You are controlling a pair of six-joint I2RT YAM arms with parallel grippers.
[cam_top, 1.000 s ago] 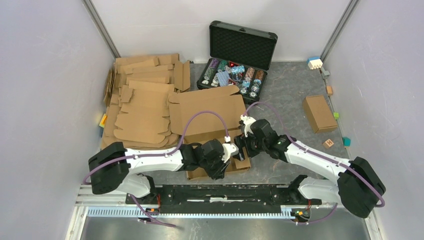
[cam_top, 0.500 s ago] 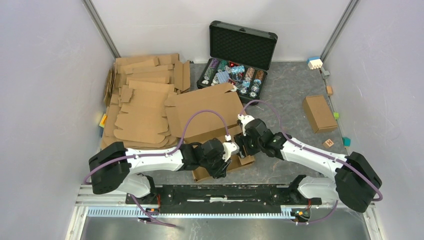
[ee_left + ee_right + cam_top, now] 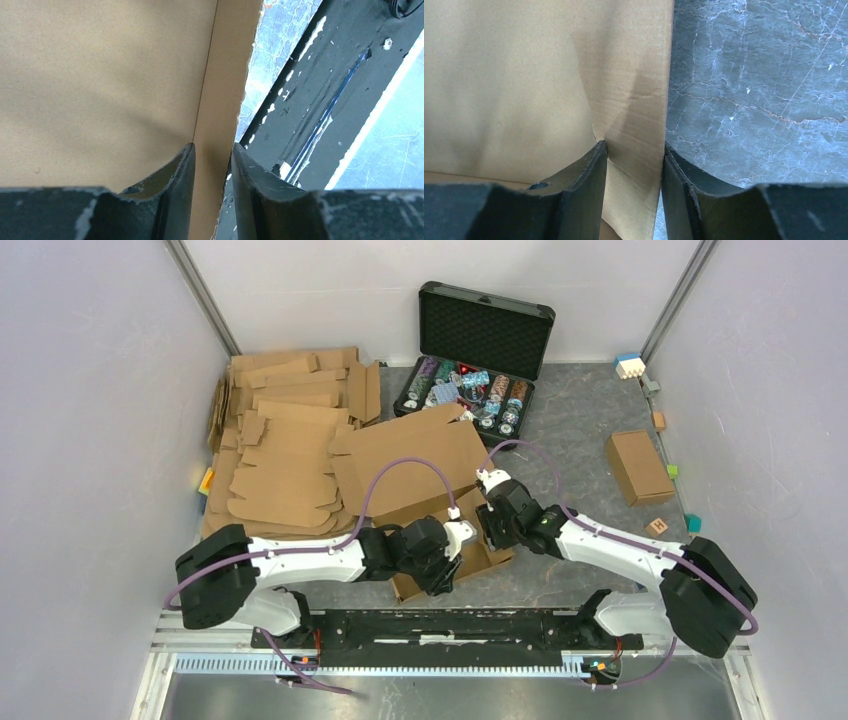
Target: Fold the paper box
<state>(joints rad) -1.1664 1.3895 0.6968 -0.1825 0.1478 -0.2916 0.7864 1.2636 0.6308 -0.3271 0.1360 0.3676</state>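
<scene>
Table (image 3: 580,420): grey stone-pattern top. Both arms reach in from the near edge and meet at the near middle.

Sheet stack (image 3: 285,440): flat die-cut blanks piled at far left, probably stock for later folds, out of the working area.

Case (image 3: 470,350): black, lid open, against the far wall, just beyond the working piece.

Paper box (image 3: 410,455): lies in the middle of the table. Its big panel rises toward the far side and overlaps the right edge of the stack. Its near end sits between the two grippers, half formed, with the flaps not tucked in. Judgement: the arms are placed to hold it at two sides so that one wall can be creased while the other end stays put.

Small box (image 3: 638,467): already formed, well apart at the right and not involved.

Left gripper (image 3: 452,560): at the near left part of the box. In the wrist view its jaws (image 3: 212,150) are slightly open around a narrow cardboard strip beside a score line. The strip fills the gap from finger to finger.

Right gripper (image 3: 487,515): at the right side of the box. In the wrist view its jaws (image 3: 635,147) stand in a similar narrow gap, closing on the edge strip. Creases fan out from the left fingertip, so I judge that it is pressing. Bare table shows just to the right.
</scene>
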